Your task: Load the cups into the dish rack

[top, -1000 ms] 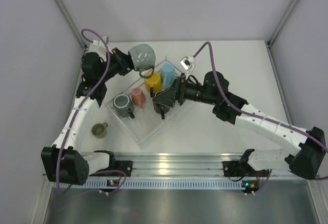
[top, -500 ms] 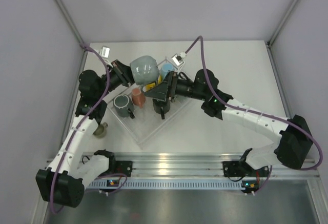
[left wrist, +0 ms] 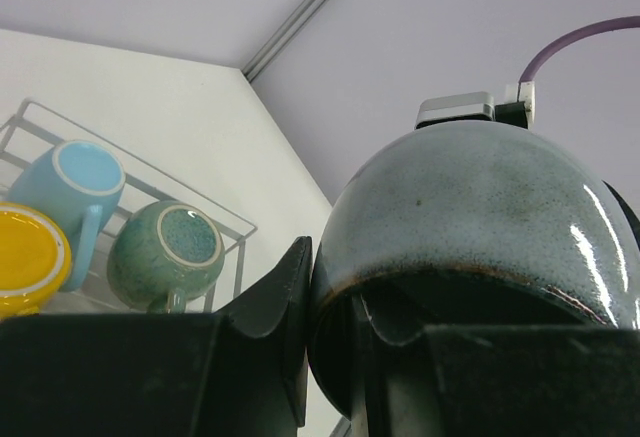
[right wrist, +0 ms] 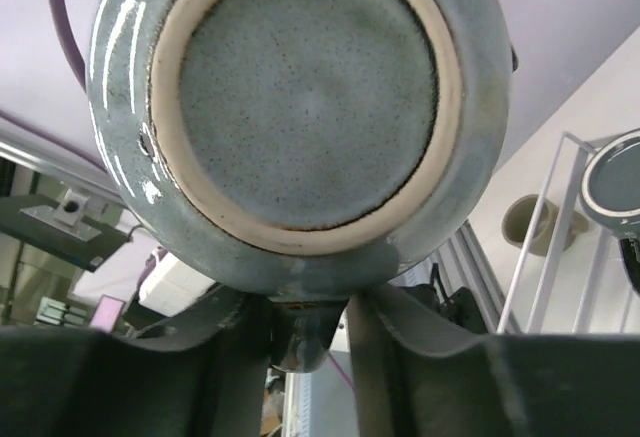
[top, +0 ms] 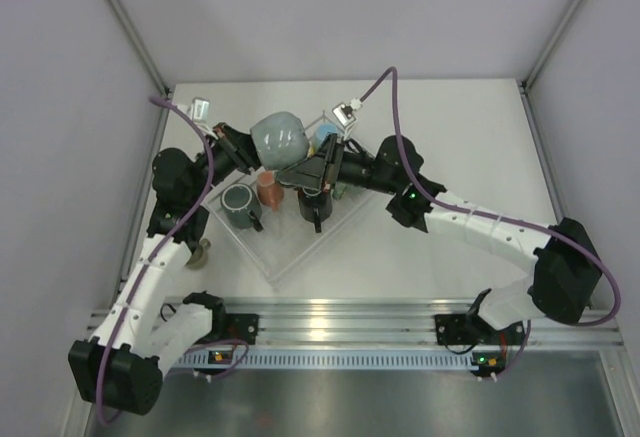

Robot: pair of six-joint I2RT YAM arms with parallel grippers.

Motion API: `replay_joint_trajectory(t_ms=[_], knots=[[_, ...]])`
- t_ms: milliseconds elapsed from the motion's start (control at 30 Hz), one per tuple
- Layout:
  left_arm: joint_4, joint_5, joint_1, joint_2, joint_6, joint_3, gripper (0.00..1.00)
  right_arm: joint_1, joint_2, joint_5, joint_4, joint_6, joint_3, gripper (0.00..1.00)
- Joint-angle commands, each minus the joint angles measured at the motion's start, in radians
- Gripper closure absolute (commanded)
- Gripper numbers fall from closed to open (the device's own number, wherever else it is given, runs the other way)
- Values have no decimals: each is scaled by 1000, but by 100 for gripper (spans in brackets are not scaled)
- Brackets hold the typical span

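**Big mug hangs between two grippers above the rack**

A white table (top: 450, 117) sits between plain grey walls, with a metal rail (top: 340, 317) along its near edge. Far left, a small olive mug (top: 199, 251) stands on the bare table, half hidden behind the left arm (top: 160, 247).

The left gripper (left wrist: 340, 332) pinches the rim of a large grey-blue mug (top: 278, 139), one finger (left wrist: 285, 307) outside the wall and the other inside the mouth. The mug hangs in the air above the far end of the dish rack (top: 290, 257), its base turned towards the right arm (top: 470, 222).

The clear rack lies at an angle mid-table. In its near part stand a dark grey-green mug (top: 238, 203), a salmon pink mug (top: 268, 189) and a black mug (top: 315, 207). Farther back are a yellow mug (left wrist: 22, 257), a light blue mug (left wrist: 68, 189) and a teal-green mug (left wrist: 165, 252), close together.

The right gripper (right wrist: 308, 352) meets the big mug from the right. Its fingers (right wrist: 225, 357) stand close on either side of the mug's handle, but I cannot tell whether they press on it.
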Motion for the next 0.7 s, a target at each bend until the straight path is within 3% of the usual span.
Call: replay_joint_trajectory(t_ms=[0,167,233,300,533,667], knots=[[126,33,-21,-38,36,-6,100,2,13,17,155,48,53,70],[126,24,-22,-64,63,-42,100,2,10,17,194,54,37,100],[126,19,-22,-72,65,-52,91,2,3,20,200,52,30,100],[126,5,-22,-75,54,-57,73,2,-7,26,204,52,22,100],[94,-18,-21,-79,53,-51,49,-8,-67,75,165,11,-9,100],[-3,-62,-21,-92,98,-29,42,-21,-95,89,125,-15,-18,100]])
